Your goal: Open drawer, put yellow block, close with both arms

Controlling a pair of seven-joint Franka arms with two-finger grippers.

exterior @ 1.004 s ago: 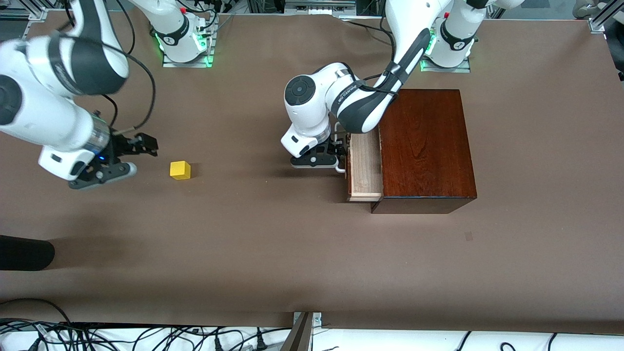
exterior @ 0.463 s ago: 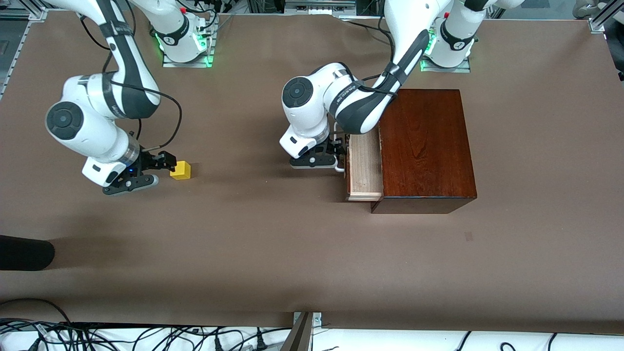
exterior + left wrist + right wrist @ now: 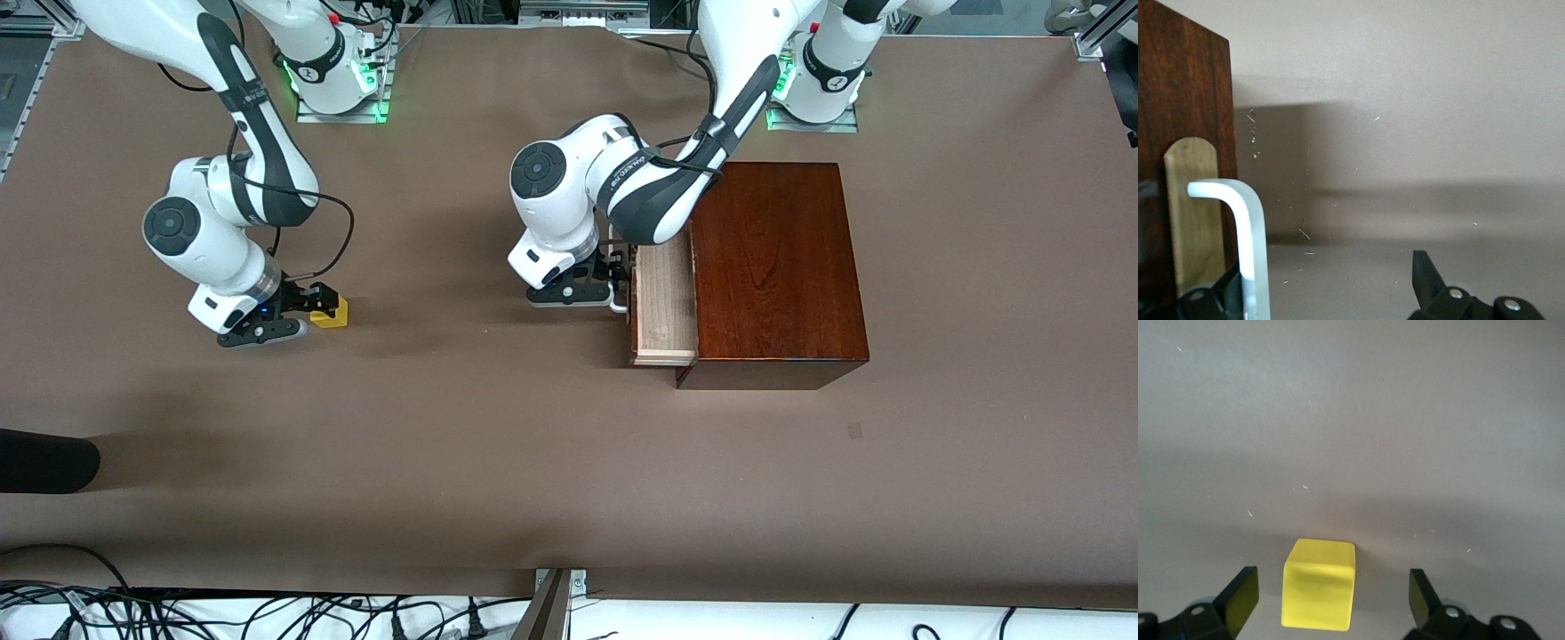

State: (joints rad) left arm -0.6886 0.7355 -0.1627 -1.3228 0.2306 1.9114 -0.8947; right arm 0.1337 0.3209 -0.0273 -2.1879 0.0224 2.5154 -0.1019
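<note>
Right gripper (image 3: 313, 302) low over the table toward the right arm's end, fingers (image 3: 1238, 600) spread wide, not clamped. Block (image 3: 1319, 593) sits between them in the right wrist view, gap on both sides, no contact visible. In the front view the block (image 3: 332, 313) rests on the table, partly covered by the gripper's finger, well apart from the box.

Left gripper (image 3: 613, 280) at the drawer front, fingers (image 3: 1428, 280) apart. Left wrist view: white handle (image 3: 1248, 233) lies just inside one finger, the other finger well clear of it, so the gripper straddles the handle without pinching it. Cannot tell if that near finger touches the handle.

Drawer (image 3: 662, 302) pulled partway out of the box (image 3: 773, 267) toward the right arm's end, pale tray showing, nothing seen in the visible part. The left arm's wrist covers the tray's end farther from the front camera. Box stands near the left arm's base. Table (image 3: 533, 462) covered in brown sheet.
</note>
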